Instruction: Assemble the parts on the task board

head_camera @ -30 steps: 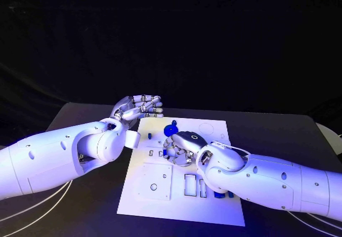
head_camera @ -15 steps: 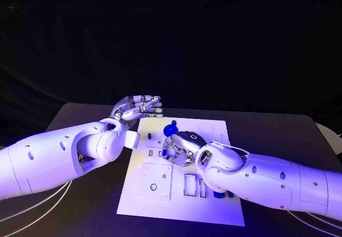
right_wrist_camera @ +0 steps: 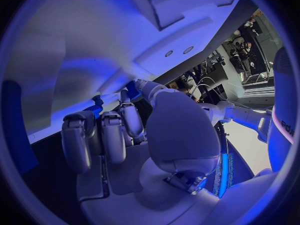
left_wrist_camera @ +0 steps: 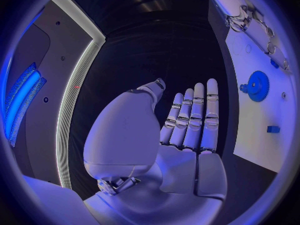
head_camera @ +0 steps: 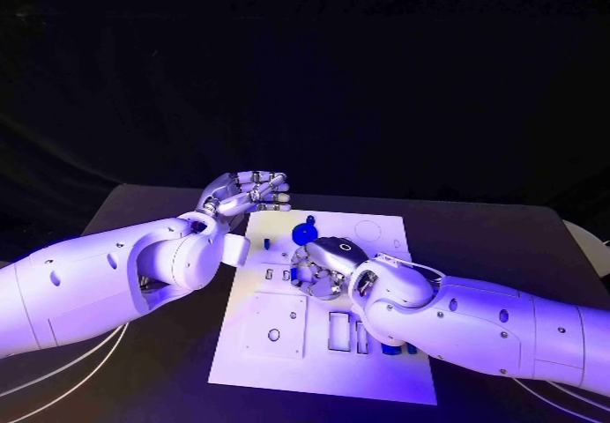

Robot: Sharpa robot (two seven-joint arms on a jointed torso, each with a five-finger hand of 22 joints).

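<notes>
The white task board lies in the middle of the black table. On its far half a blue gear stands on the board, also visible as the gear in the left wrist view. My right hand hovers above the board just near of the gear, fingers curled. It pinches a small blue part between its thumb and a fingertip. My left hand hovers by the board's far left corner. Its fingers lie straight and together with nothing in them.
Two blue pieces sit by the board's near right, beside rectangular slots. A square plate with a hole is on the near left. Another small blue piece lies on the board. White cables trail off the table's left.
</notes>
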